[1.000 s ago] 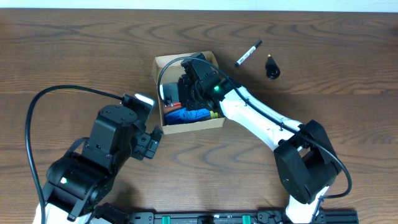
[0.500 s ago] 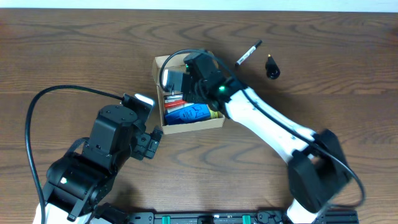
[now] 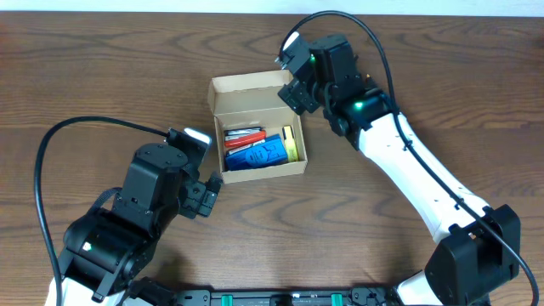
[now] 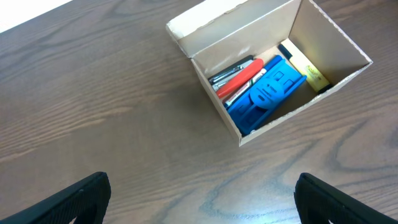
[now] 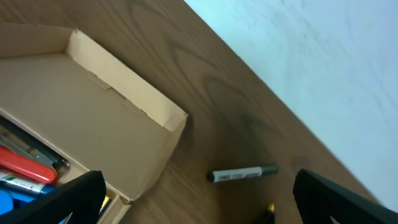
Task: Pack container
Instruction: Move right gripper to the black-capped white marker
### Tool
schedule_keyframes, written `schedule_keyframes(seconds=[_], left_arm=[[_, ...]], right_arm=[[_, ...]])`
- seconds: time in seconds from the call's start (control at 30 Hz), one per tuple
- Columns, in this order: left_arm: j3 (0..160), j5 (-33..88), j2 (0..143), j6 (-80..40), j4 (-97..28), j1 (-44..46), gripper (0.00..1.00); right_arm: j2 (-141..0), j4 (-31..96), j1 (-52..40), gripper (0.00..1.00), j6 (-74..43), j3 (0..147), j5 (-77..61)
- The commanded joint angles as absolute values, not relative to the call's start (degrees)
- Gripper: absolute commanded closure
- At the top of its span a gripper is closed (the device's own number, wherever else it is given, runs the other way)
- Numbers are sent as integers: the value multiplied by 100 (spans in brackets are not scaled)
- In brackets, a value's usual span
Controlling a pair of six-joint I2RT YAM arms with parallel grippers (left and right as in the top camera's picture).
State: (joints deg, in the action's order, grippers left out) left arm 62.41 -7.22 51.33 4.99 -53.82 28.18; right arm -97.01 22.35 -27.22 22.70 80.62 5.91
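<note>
The container [image 3: 259, 168] is a tan cardboard box, lid flap open toward the back, seen also in the left wrist view [image 4: 297, 107] and the right wrist view [image 5: 118, 93]. Inside lie a red tool [image 4: 244, 75], a blue object [image 4: 268, 93] and a yellow item [image 4: 309, 70]. My right gripper [image 3: 299, 89] hovers open and empty just behind the box's right back corner [image 5: 199, 202]. Under it on the table lie a marker [image 5: 242, 175] and a black piece with a yellow tip [image 5: 268, 213]. Empty too, my left gripper [image 3: 205, 196] stands open over bare wood in front-left of the box [image 4: 202, 208].
The brown wood table [image 3: 102, 68] ends at a pale far edge [image 5: 323, 56]. In the overhead view the right arm [image 3: 408, 161] covers the marker and the black piece. A black cable [image 3: 51, 144] loops at the left.
My right gripper has lifted out of the box, swung back and right over the marker, and opened wide. The left arm has not moved.
</note>
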Motion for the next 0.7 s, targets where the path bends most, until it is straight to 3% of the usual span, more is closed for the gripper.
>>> schedule_keyframes(seconds=[0.0,0.1,0.3,0.67], left_arm=[[6311,-679,5135,600,-5400,2814,5],[6311,-679,5135,600,-5400,2814,5],[6311,-679,5135,600,-5400,2814,5],[6311,-679,5135,600,-5400,2814,5]], right_arm=[[-9751,2086,-2665,1,1658,8066,469],[-9813,1782,-2416,1,340,8066,447],[-10112,1863,-1946,1,-989,8296,449],[-11592,3726,-1662,1,-1907,10726,751]])
